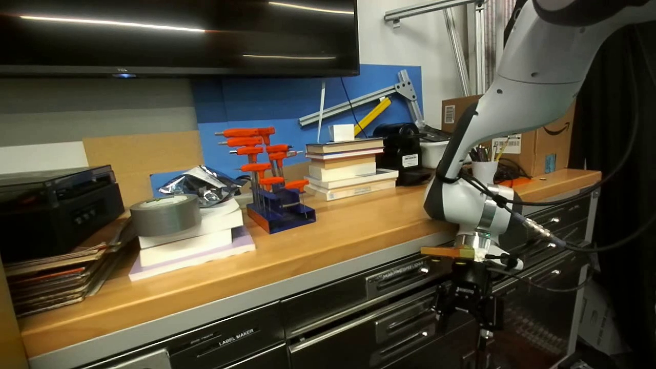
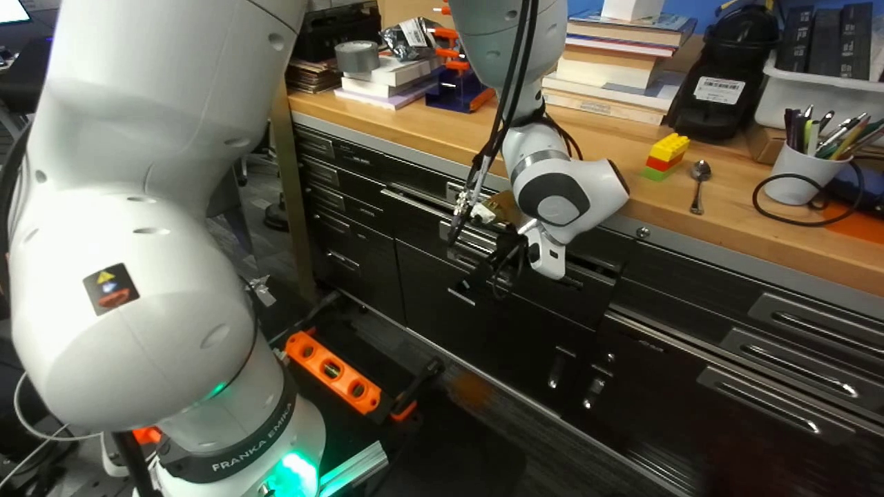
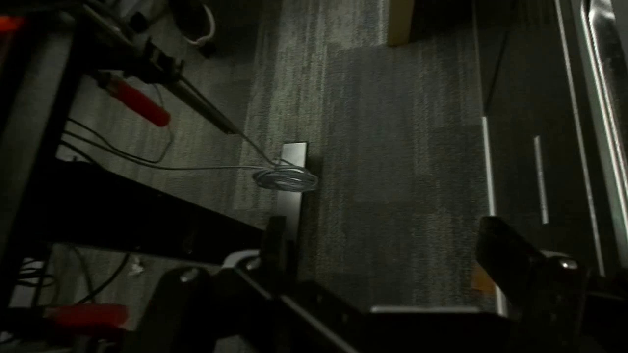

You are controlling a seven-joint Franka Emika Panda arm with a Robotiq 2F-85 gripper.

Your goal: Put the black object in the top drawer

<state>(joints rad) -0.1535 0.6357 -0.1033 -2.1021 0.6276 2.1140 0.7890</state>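
The black object does not show in these frames; it is hidden or out of view. The top drawer is a wide dark front just under the tabletop, seen in both exterior views (image 1: 328,302) (image 2: 414,181); it looks shut. The drawer beneath it (image 1: 353,335) appears to stand out slightly, with a dark gap above its silver lip. My gripper (image 1: 467,311) points down in front of these drawers, below table height; it also shows in an exterior view (image 2: 483,279). In the wrist view its jaws (image 3: 382,235) are wide apart, with only carpet between them.
The wooden tabletop (image 1: 353,225) carries stacked books (image 1: 353,169), a black boxy device (image 1: 400,148), a hex-key stand (image 1: 282,210), toy bricks (image 2: 666,155) and a spoon (image 2: 699,183). A cable coil (image 3: 287,177) lies below. Drawer handles (image 3: 603,98) run along the right in the wrist view.
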